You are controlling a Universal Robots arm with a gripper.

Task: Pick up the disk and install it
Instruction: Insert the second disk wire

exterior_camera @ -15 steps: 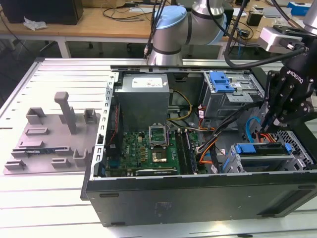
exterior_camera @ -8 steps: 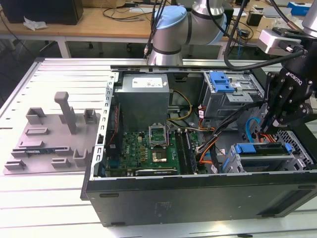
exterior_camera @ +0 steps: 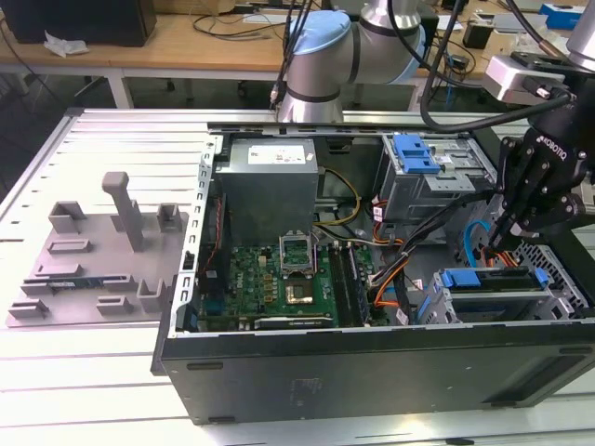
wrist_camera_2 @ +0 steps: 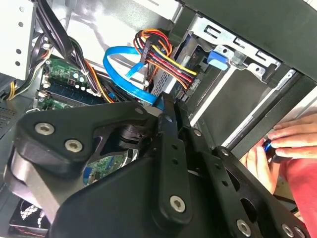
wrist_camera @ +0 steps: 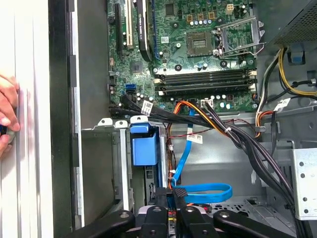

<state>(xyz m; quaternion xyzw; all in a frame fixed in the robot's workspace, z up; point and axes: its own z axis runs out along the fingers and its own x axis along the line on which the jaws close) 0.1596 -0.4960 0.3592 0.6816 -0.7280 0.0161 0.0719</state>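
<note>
The disk (exterior_camera: 491, 286), silver with blue plastic rails, lies in the drive cage at the near right corner of the open computer case (exterior_camera: 372, 362). My gripper (exterior_camera: 500, 243) hangs just behind and above that cage, among the cables. In the second wrist view its fingers (wrist_camera_2: 171, 131) lie pressed together with nothing visible between them, their tips beside the red, yellow and black power plug (wrist_camera_2: 171, 62) and the blue data cable (wrist_camera_2: 124, 67). In the first wrist view the gripper (wrist_camera: 173, 194) points at the cage beside a blue plastic latch (wrist_camera: 145, 146).
A person's hands hold a small dark and blue object outside the case. Inside are a grey power-supply box (exterior_camera: 270, 181), the green motherboard (exterior_camera: 279, 279) and a second drive cage (exterior_camera: 437, 177) with a blue latch. Cable bundles (wrist_camera: 237, 134) cross the case. A grey fixture (exterior_camera: 93, 260) lies at the exterior view's left.
</note>
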